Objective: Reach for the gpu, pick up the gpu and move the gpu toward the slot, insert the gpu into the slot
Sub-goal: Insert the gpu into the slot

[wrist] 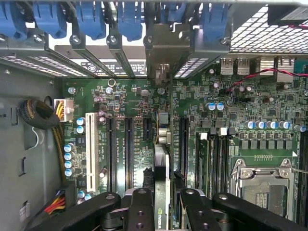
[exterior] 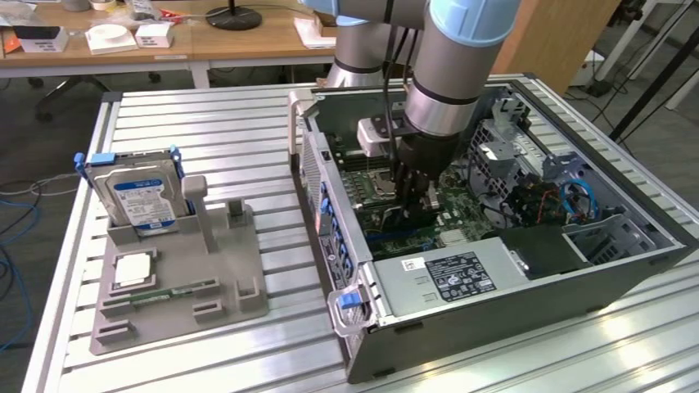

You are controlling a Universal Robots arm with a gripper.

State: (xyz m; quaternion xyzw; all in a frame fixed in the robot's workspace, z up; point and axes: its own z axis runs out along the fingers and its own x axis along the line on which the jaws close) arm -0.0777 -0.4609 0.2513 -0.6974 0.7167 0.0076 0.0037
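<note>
Slatted aluminium table [exterior: 218, 139] carries an open computer case [exterior: 525, 286], and inside it the gripper [wrist: 163, 204] is clamped on the gpu [wrist: 161, 178], which stands on edge between its fingers [wrist: 139, 211] above the green motherboard [wrist: 130, 96], its metal bracket reaching the rear slots.
</note>
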